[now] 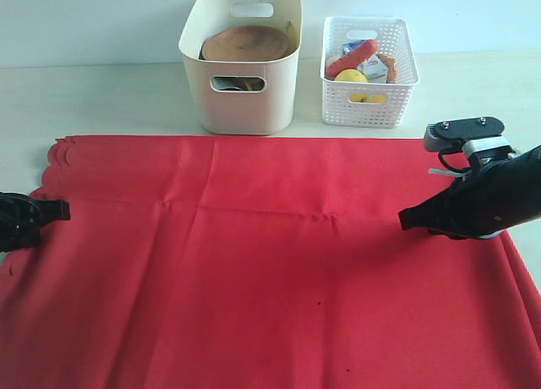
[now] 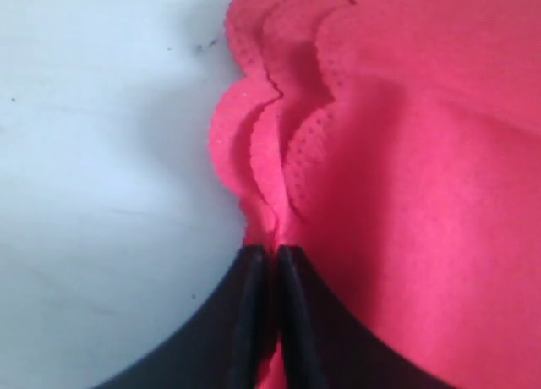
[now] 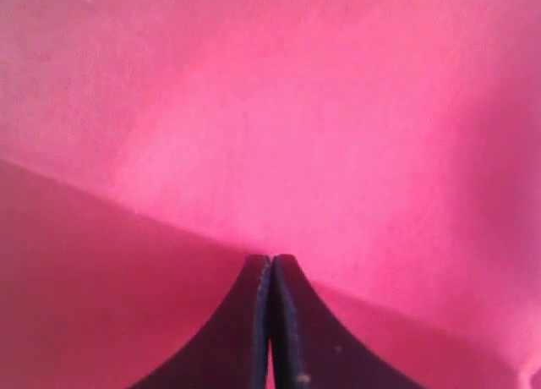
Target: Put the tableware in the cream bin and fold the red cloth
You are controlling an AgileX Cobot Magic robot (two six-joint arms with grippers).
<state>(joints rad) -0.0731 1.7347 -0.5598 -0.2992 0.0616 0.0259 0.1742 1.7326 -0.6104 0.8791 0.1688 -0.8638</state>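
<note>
One cream bin (image 1: 241, 110) stands at the back of the pale worktop (image 1: 101, 93), and everything else here is placed from it. Inside the bin lies one round brown wooden plate (image 1: 247, 44), resting tilted near the rim. Through the bin's front oval cut-out a little more shows, too little of it to name or count. Just beside the bin, on its right in the exterior view and not touching it, stands one white lattice basket (image 1: 369, 106) holding several foods, among them one lemon (image 1: 351, 77). In front of the bin the single red cloth (image 1: 270, 262) is spread wide over the worktop, its far edge lying near the bin's base and its scalloped edge off to the bin's front left. There are two end effectors, both on the cloth. The left end effector (image 1: 61, 210), well out to the front left of the bin, has its two fingers (image 2: 249, 321) pressed together on the scalloped edge, where three wavy layers bunch up at the tips. The right end effector (image 1: 406, 220), to the front right of the bin, has its two fingers (image 3: 300, 338) closed tight on nothing, next to a fold of the cloth.
</note>
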